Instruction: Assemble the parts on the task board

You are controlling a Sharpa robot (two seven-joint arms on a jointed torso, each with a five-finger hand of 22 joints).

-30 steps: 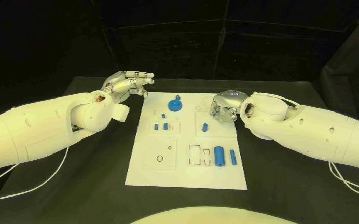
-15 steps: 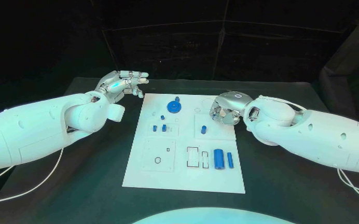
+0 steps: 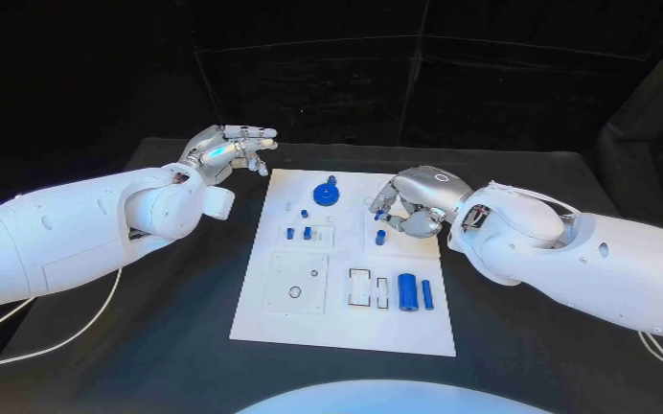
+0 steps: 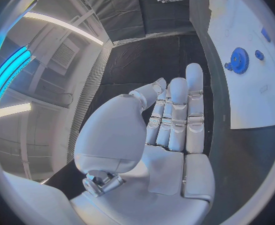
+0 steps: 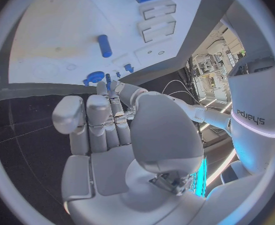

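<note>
The white task board (image 3: 277, 313) lies in the middle of the table. On it are a blue gear (image 3: 326, 193), three small blue pieces (image 3: 299, 233) near it, a blue peg (image 3: 380, 237), and a thick blue cylinder (image 3: 408, 290) beside a thinner one (image 3: 427, 293). My right hand (image 3: 412, 205) hovers over the board's far right part, just behind the peg. Its fingers are curled toward the thumb, and they hold a small blue piece. My left hand (image 3: 228, 150) is raised off the board's far left corner, fingers straight and empty (image 4: 169, 120).
Black table (image 3: 166, 337) surrounds the board, with free room on both sides and in front. My right forearm (image 3: 553, 241) crosses the table to the right of the board. My left forearm (image 3: 97, 222) lies to its left. Empty recesses (image 3: 368, 286) sit in the board's near half.
My right hand has edged slightly toward the board's middle, its fingers now reaching nearer the blue peg. The left hand has barely moved. A small blue piece has been lifted in my right fingers.
</note>
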